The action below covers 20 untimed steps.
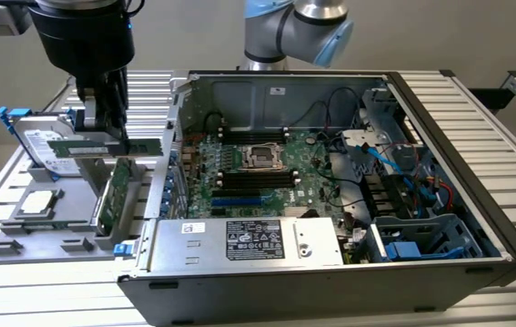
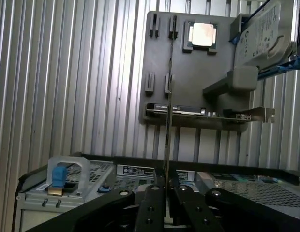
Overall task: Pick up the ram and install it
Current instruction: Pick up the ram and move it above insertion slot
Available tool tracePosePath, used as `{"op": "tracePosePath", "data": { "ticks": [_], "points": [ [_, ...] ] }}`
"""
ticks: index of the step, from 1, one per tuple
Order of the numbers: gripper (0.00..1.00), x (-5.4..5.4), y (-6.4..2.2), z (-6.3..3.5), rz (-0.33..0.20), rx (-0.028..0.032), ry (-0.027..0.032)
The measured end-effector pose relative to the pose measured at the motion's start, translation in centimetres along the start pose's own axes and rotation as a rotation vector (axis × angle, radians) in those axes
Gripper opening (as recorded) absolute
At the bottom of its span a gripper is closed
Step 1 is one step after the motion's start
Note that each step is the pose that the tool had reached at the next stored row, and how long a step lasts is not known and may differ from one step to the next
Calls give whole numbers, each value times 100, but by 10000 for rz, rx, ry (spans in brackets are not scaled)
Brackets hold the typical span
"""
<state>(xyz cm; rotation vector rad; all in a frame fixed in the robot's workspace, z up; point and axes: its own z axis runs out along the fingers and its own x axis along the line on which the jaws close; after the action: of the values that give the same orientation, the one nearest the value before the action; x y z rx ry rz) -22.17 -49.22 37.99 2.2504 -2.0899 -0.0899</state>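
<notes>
The ram is a long, narrow green stick held level in the air above the grey parts holder, at the exterior view's left. My gripper comes down from above and is shut on its middle. In the wrist view the ram appears edge-on as a thin strip running out from between the black fingers of my gripper. The motherboard's long black slots lie inside the open computer case, well toward the exterior view's right of the ram.
On the grey holder stand a wider green expansion card with a metal bracket, a processor and a hard drive in a blue frame. A power supply sits at the case's front. The case wall rises between holder and motherboard.
</notes>
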Motion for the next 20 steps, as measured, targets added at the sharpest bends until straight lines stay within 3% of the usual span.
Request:
{"op": "tracePosePath", "data": {
  "ticks": [20],
  "points": [
    [14, -191, -704, -85, 1, 68, 5]
  ]
}}
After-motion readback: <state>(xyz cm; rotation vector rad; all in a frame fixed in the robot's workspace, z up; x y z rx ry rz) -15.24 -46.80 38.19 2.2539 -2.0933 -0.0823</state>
